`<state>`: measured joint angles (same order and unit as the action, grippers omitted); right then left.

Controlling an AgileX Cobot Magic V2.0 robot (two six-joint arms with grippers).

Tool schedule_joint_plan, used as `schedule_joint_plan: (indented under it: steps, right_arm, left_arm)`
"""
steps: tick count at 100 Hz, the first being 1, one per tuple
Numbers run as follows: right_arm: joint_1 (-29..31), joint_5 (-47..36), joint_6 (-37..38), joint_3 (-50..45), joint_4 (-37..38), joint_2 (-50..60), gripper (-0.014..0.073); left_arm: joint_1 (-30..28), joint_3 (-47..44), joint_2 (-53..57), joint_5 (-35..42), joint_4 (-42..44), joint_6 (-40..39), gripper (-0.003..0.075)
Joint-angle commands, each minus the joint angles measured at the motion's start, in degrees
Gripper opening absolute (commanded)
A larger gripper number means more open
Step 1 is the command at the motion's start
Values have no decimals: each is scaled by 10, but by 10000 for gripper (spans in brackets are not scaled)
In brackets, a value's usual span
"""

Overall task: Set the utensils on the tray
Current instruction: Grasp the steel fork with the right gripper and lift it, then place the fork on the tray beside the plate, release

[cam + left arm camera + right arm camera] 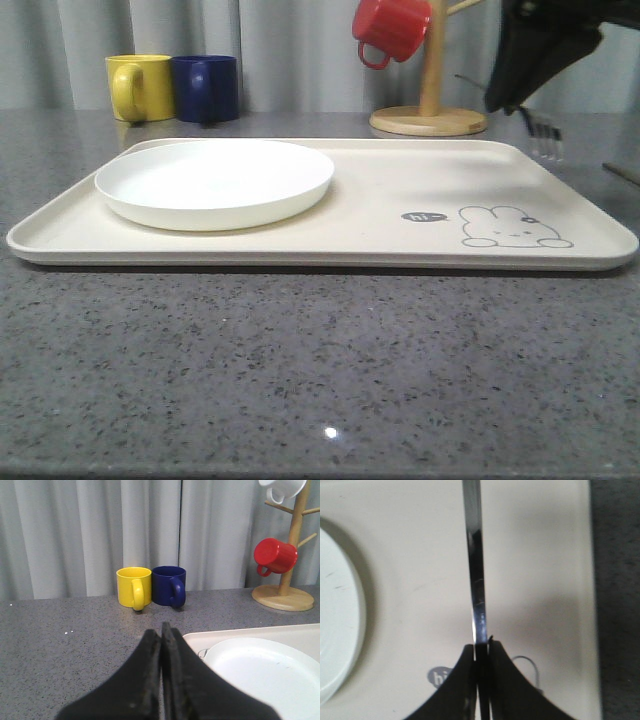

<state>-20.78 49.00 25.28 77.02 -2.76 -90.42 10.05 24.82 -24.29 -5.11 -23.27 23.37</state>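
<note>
The cream tray [400,190] with its rabbit drawing [512,228] lies across the middle of the table. My right gripper [503,100] hangs above the tray's far right corner, shut on a silver fork [545,138] whose tines hang by the tray's edge. In the right wrist view the fork's slim handle [476,570] runs out from the shut right gripper [482,645] over the tray [535,555]. My left gripper [161,630] is shut with nothing in it, above the table beside the tray's corner [250,632]. Another slim utensil [622,172] lies on the table at the right edge.
A round white plate [215,180] sits on the tray's left half. A yellow mug [138,87] and a blue mug [206,88] stand behind the tray on the left. A wooden mug tree [430,105] with a red mug [390,28] stands at the back right.
</note>
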Motion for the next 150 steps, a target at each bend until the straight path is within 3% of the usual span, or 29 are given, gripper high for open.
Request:
schedule_joint_plan:
  steps: [1,34,59,97,122,150]
  right_arm:
    - [-27,-58,30,18,13,2,-37]
    - [-85,-66,94,67,50,-81,-37]
    - [-87,-60,101,71,55,-99,-29]
    - [-87,-56,101,71,55,-99,228]
    - [-86,-61,101,71,62,-83,239]
    - [-74,-26,101,71,137,-17,239]
  left_arm:
    - [2,15,-3,35,-7,0,-17]
    - [2,15,-3,35,-7,0,-17]
    - [2,15,-3,35,-7,0,-17]
    - [2,15,-3,35,-7,0,-17]
    - [2,15,-3,35,-7,0,-17]
    - [2,15,-3,35,-7,0,-17]
